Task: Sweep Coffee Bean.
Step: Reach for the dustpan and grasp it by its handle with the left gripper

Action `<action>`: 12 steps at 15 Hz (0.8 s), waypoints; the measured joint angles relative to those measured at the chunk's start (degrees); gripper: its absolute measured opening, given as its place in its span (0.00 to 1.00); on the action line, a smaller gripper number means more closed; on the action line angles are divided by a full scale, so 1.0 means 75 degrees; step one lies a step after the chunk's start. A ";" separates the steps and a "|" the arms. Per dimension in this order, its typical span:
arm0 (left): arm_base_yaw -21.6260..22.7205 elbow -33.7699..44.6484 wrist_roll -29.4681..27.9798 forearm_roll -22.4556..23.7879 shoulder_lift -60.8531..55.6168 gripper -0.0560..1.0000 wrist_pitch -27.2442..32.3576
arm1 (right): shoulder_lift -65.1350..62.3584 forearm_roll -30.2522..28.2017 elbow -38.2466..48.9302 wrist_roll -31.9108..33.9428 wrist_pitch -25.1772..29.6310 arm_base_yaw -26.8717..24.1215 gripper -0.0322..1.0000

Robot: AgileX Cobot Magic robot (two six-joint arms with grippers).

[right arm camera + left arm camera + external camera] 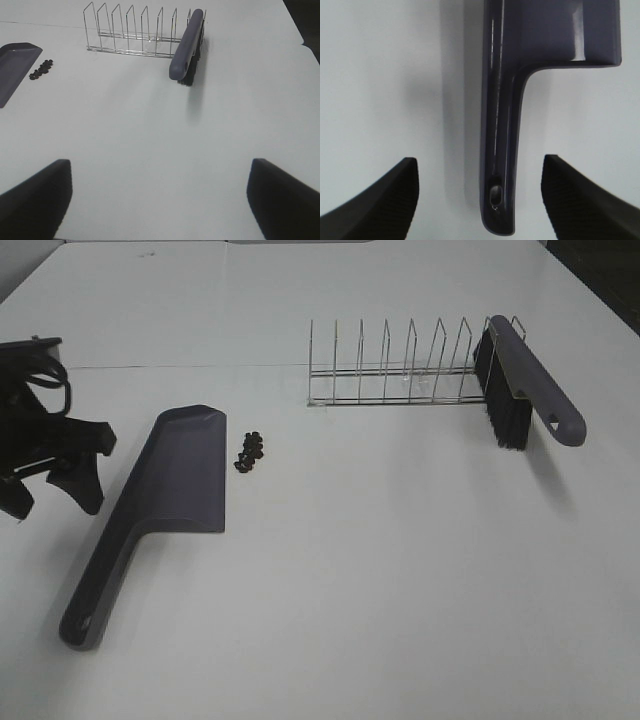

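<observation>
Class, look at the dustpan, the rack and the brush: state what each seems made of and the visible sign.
Dustpan: probably moulded plastic, grey-purple, glossy; light streaks run along its handle. Rack: thin metal wire, it seems, shiny silver. Brush: handle likely the same smooth plastic; bristles black, fibre unclear.

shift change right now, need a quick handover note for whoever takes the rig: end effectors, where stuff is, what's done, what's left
Left end effector: open, empty, dustpan handle lined up between its fingers, untouched.
Right end effector: open, empty, facing the brush.
Brush leans in the end of the wire rack. Coffee beans piled on the table beside the dustpan's blade, none in it.
Done: nothing. Left: grip dustpan and brush, sweep beans in.
</observation>
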 joint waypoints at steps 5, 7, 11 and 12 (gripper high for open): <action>-0.0924 -0.0252 -0.0856 0.0665 0.0901 0.66 -0.0107 | 0.0000 0.0000 0.0000 0.0000 0.0000 0.0000 0.81; -0.1001 -0.0275 -0.0856 0.0695 0.1039 0.66 -0.0160 | 0.0000 0.0000 0.0000 0.0000 0.0000 0.0000 0.81; -0.1001 -0.0290 -0.0879 0.0993 0.1054 0.66 -0.0214 | 0.0000 0.0000 0.0000 0.0000 0.0000 0.0000 0.81; -0.1001 -0.0290 -0.0879 0.1024 0.1054 0.66 -0.0222 | 0.0000 0.0000 0.0000 0.0000 0.0000 0.0000 0.81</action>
